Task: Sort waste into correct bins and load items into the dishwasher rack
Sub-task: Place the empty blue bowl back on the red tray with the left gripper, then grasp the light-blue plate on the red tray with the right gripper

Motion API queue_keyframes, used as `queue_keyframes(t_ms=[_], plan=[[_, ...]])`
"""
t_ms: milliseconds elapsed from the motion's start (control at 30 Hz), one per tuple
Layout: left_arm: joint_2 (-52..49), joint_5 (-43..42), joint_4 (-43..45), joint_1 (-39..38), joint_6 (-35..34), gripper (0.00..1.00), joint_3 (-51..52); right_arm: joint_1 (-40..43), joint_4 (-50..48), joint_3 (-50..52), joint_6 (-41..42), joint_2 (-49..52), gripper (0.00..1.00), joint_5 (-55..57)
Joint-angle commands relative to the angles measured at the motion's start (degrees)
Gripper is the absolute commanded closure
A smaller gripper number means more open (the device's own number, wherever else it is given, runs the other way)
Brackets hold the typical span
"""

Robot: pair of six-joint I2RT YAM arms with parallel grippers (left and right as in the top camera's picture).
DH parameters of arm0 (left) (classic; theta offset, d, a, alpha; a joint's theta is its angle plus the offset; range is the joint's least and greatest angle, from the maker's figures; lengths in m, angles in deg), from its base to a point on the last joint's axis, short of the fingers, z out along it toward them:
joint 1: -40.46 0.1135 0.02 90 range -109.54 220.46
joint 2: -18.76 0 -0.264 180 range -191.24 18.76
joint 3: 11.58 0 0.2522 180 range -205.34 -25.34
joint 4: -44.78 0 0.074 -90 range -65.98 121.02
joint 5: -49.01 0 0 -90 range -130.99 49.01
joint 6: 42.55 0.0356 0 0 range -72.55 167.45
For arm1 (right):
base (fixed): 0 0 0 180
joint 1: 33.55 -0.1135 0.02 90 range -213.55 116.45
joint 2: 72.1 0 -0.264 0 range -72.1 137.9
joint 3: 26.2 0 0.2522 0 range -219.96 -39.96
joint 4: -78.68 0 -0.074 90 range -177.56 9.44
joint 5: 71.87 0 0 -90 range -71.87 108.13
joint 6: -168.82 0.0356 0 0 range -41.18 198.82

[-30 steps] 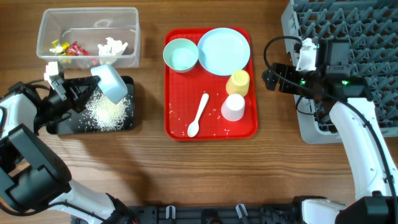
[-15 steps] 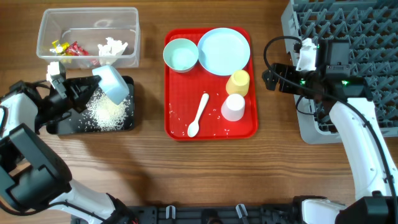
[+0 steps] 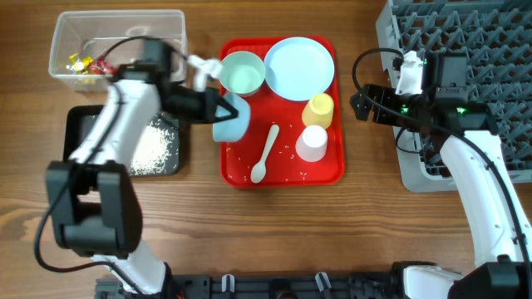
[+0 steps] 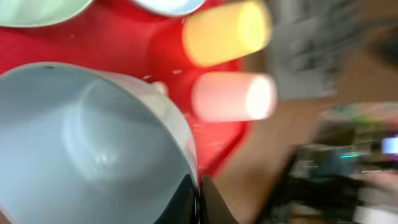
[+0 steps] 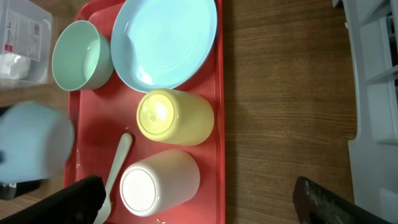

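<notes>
My left gripper (image 3: 218, 110) is shut on the rim of a light blue bowl (image 3: 231, 121), holding it tilted over the left part of the red tray (image 3: 283, 176). In the left wrist view the fingers (image 4: 186, 202) pinch the bowl's wall (image 4: 93, 143). On the tray stand a second bowl (image 3: 242, 73), a plate (image 3: 299, 68), a yellow cup (image 3: 318, 110), a white cup (image 3: 312, 143) and a white spoon (image 3: 265, 154). Rice (image 3: 151, 146) lies in the black tray (image 3: 79, 124). Wrappers (image 3: 81, 62) lie in the clear tub (image 3: 170, 25). My right gripper (image 3: 359, 105) hangs open, right of the tray.
The grey dishwasher rack (image 3: 465, 75) fills the far right, with my right arm lying across its left edge. A few rice grains are scattered on the red tray near the spoon. Bare wood runs along the table's front.
My left arm swung right from the black tray, carrying the bowl to the red tray's left side. The right arm has not moved.
</notes>
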Motion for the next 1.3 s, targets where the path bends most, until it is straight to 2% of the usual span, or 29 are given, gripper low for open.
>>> queue_keyframes(t_ms=[0, 67, 200, 267, 300, 367, 400, 567, 667, 733, 833, 967, 1100, 1267], plan=[[1.46, 29.4, 2.05, -9.81, -5.27, 0.96, -1.18, -0.17, -0.13, -0.9, 0.39, 0.5, 0.0, -1.09], [1.31, 42.51, 3.85, -15.52, -6.97, 0.96, -1.14, -0.17, -0.15, -0.9, 0.37, 0.5, 0.0, -1.09], [1.25, 51.98, 7.17, -22.6, -6.93, 0.96, -1.14, -0.17, -0.15, -0.9, 0.35, 0.5, 0.0, -1.07], [1.25, 54.03, 8.59, -24.68, -6.95, 0.69, -1.14, -0.17, -0.09, -0.9, 0.35, 0.5, 0.0, -1.07], [1.25, 53.99, 8.87, -24.9, -6.99, 0.47, -1.14, -0.17, -0.09, -0.9, 0.37, 0.5, 0.0, -1.09], [1.25, 54.01, 9.14, -24.76, -8.9, 0.11, -1.16, -0.17, -0.13, -0.9, 0.35, 0.5, 0.0, -1.09], [1.27, 54.01, 9.18, -24.39, -10.69, 0.0, -1.16, -0.2, -0.15, -0.9, 0.35, 0.5, 0.0, -1.09], [3.5, 50.53, 8.57, -20.06, -23.96, 0.0, -2.58, -0.2, -1.57, -0.92, 0.2, 0.5, 0.01, -2.84], [8.61, 46.36, 8.55, -15.63, -27.02, 0.0, -3.19, -1.14, -2.12, -2.19, 0.44, 0.5, 0.01, -5.44], [11.98, 45.81, 8.22, -12.37, -27.56, 0.0, -3.19, -2.89, -1.81, -3.87, 0.79, 0.5, 0.01, -5.31], [15.65, 45.81, 6.25, -6.38, -27.78, 0.0, -3.19, -8.24, -0.83, -8.24, 4.17, 0.74, 0.01, 0.66], [16.33, 45.81, 1.33, 1.53, -27.93, 0.0, -3.17, -16.57, 0.79, -15.41, 6.54, 4.87, 0.01, 8.02], [15.17, 45.81, -2.8, 6.97, -27.91, 0.0, -3.02, -24.13, 3.52, -23.82, 6.84, 17.49, 0.0, 12.44], [13.38, 45.83, -3.5, 7.91, -27.91, 0.0, -2.08, -28.0, 4.85, -29.75, 4.85, 30.97, 0.01, 12.41]])
